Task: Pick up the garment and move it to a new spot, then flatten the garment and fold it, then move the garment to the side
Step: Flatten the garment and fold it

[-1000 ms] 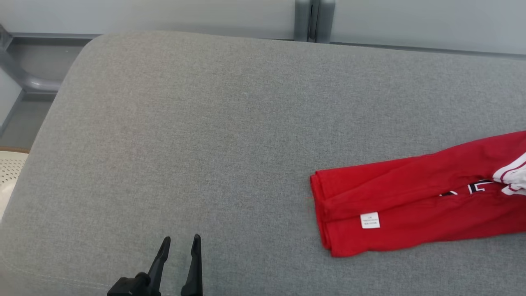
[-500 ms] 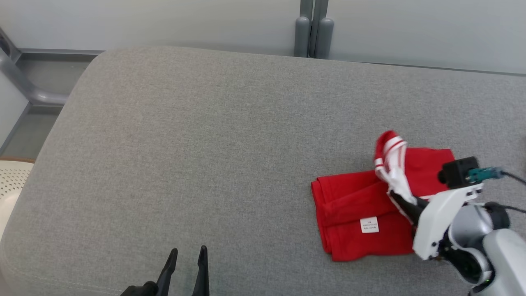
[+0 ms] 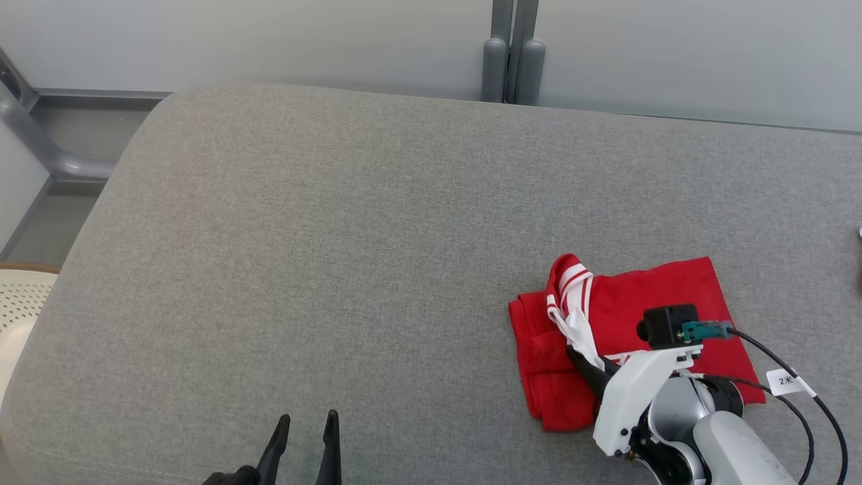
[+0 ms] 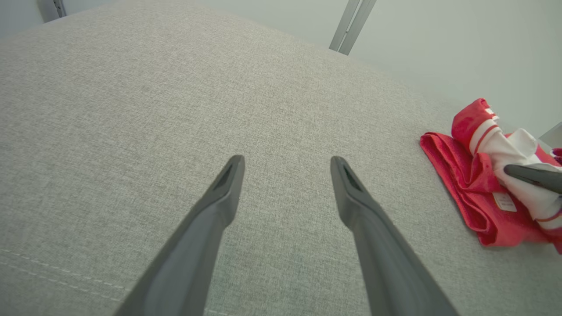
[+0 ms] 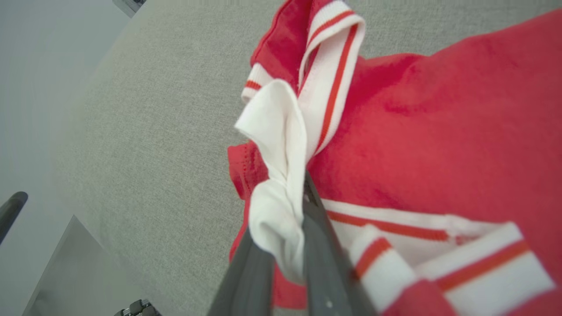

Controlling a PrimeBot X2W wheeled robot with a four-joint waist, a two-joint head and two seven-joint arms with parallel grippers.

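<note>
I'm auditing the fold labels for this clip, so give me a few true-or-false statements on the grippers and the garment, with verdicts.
1. The right gripper is shut on the white striped trim of the garment. True.
2. The left gripper grips the garment too. False: it is open over the bare cushion, apart from the garment.
3. The garment is blue. False: it is red with white trim.
4. The garment lies on a grey cushion. True.

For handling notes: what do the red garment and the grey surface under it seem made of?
Red garment: soft matte knit, probably cotton; it drapes limply, and the white trim looks ribbed. Grey surface: matte woven upholstery, seemingly; heathered weave and a stitched seam show.
</note>
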